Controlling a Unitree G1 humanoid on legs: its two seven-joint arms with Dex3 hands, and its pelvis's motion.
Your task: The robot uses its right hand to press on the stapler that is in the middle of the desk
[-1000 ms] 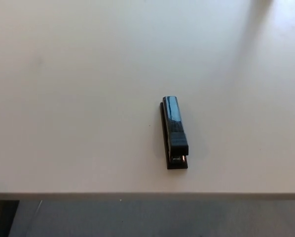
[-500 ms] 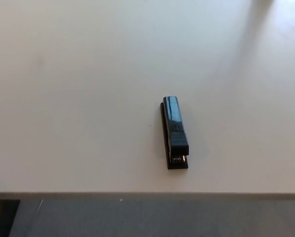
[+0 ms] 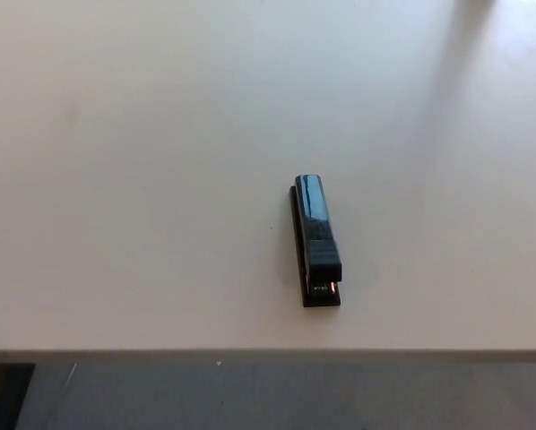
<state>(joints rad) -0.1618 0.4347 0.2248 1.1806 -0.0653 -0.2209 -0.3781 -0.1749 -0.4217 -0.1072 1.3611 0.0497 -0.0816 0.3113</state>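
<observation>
Stapler (image 3: 315, 240) lies near the tabletop (image 3: 142, 179) front edge, right of centre, long axis front-to-back. Neither hand in view, fingers' state unknown. Right hand should press straight down on the top arm.

Plain white matte desk (image 3: 142, 179) fills most of view, front edge near bottom w/ grey floor (image 3: 277, 399) below. Only item on it: glossy black oblong stapler (image 3: 316, 240), lying flat, lengthwise front-to-back, a bit right of centre, close to front edge.
</observation>
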